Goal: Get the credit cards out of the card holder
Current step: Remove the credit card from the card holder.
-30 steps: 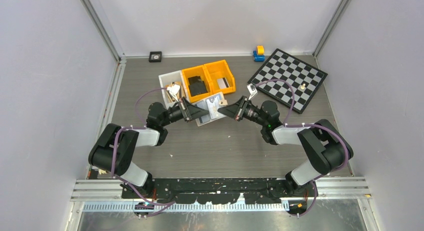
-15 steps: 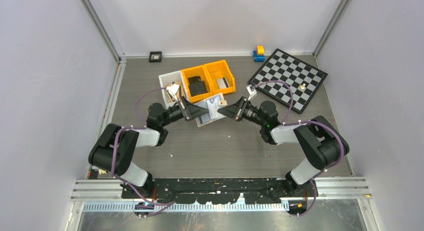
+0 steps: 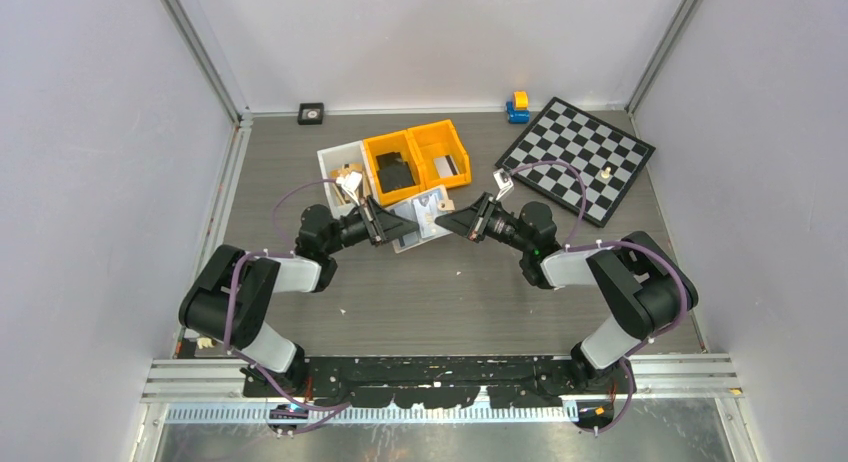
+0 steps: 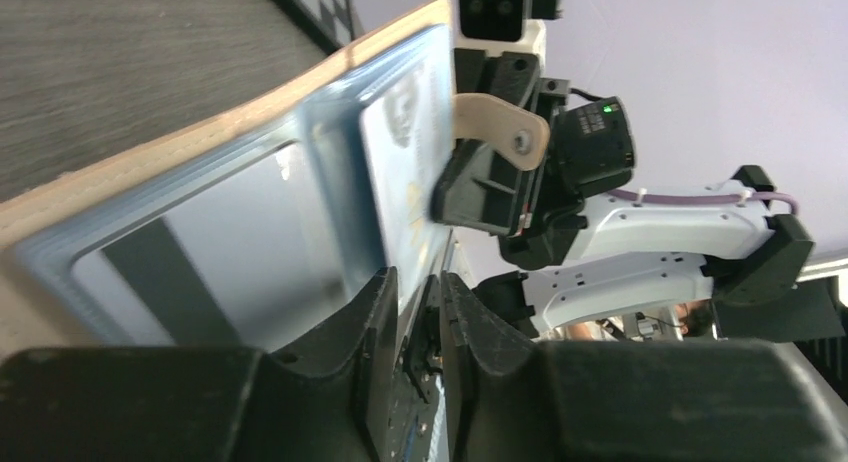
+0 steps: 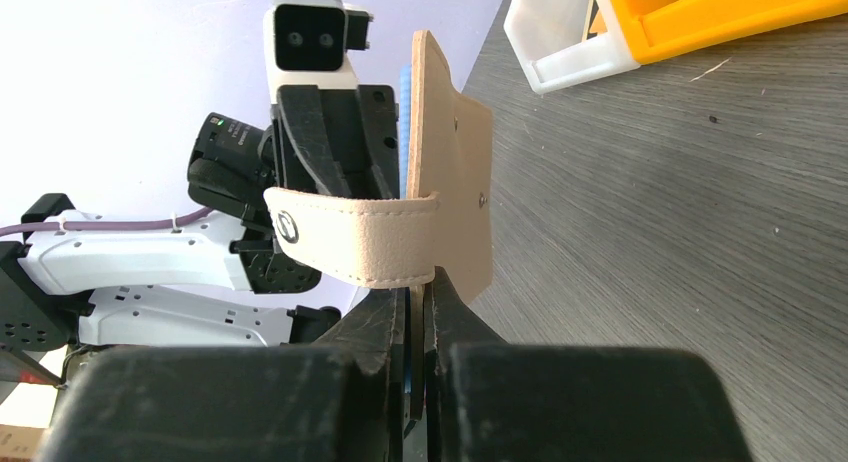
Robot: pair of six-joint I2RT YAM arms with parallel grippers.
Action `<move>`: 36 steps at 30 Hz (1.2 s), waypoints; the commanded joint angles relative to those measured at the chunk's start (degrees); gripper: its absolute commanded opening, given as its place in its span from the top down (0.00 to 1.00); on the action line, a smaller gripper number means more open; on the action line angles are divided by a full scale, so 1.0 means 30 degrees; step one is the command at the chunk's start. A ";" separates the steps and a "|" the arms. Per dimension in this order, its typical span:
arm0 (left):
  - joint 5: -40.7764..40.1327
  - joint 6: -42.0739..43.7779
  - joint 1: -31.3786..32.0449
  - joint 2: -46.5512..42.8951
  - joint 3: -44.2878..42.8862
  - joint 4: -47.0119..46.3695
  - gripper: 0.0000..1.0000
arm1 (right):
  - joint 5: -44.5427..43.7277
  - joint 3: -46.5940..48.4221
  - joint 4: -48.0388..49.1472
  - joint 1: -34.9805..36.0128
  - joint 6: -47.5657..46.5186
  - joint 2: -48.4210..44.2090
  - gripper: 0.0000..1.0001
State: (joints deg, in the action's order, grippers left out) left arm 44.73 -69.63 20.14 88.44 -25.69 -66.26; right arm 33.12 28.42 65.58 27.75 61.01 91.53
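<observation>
The beige card holder point(image 3: 425, 215) hangs open between my two grippers, above the table. My right gripper point(image 5: 418, 300) is shut on its far cover point(image 5: 455, 182), and its snap strap point(image 5: 350, 250) crosses in front of the fingers. In the left wrist view the holder's beige edge point(image 4: 200, 147) frames bluish see-through pockets. One credit card point(image 4: 200, 257) with a dark stripe sits in a pocket. Another credit card point(image 4: 405, 182) sticks out, and its lower edge runs between the fingers of my left gripper point(image 4: 420, 292). Those jaws stand slightly apart, a gap showing beside the card.
Behind the holder stand two yellow bins point(image 3: 415, 160) and a white bin point(image 3: 335, 167). One yellow bin holds a black item point(image 3: 393, 172), the other a card point(image 3: 447, 165). A chessboard point(image 3: 578, 157) lies back right, and a small blue-and-yellow toy point(image 3: 517, 106) sits near the back wall.
Both arms and the holder stay almost where they were. The left wrist has edged slightly downward.
</observation>
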 commanded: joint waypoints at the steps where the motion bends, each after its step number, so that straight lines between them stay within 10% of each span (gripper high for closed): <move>1: -0.0346 0.1445 0.0028 -0.0276 -0.0350 0.2240 0.74 | -0.0143 0.0372 0.1638 -0.0023 -0.0038 -0.0640 0.98; 17: 0.0804 0.0158 0.0874 0.0864 -0.0904 -0.1356 0.77 | 0.0223 0.0486 0.2408 0.0026 0.0399 -0.0128 0.99; 24: 0.0660 -0.0492 0.0362 0.1065 -0.0515 -0.2549 1.00 | 0.0167 0.0442 0.2424 0.0001 0.0440 -0.0187 0.99; 32: 0.0600 -0.0479 -0.0001 0.0978 -0.0275 -0.2318 1.00 | 0.0151 0.0268 0.2952 -0.0252 0.0909 -0.0125 0.70; 36: 0.0676 -0.0482 -0.0005 0.1139 -0.0325 -0.2219 1.00 | 0.0121 0.0230 0.2939 -0.0299 0.0958 -0.0236 0.75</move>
State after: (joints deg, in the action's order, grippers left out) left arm 46.98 -71.57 20.56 92.27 -26.65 -70.04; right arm 33.10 28.42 69.43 27.14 63.33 91.55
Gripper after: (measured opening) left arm 0.008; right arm 0.284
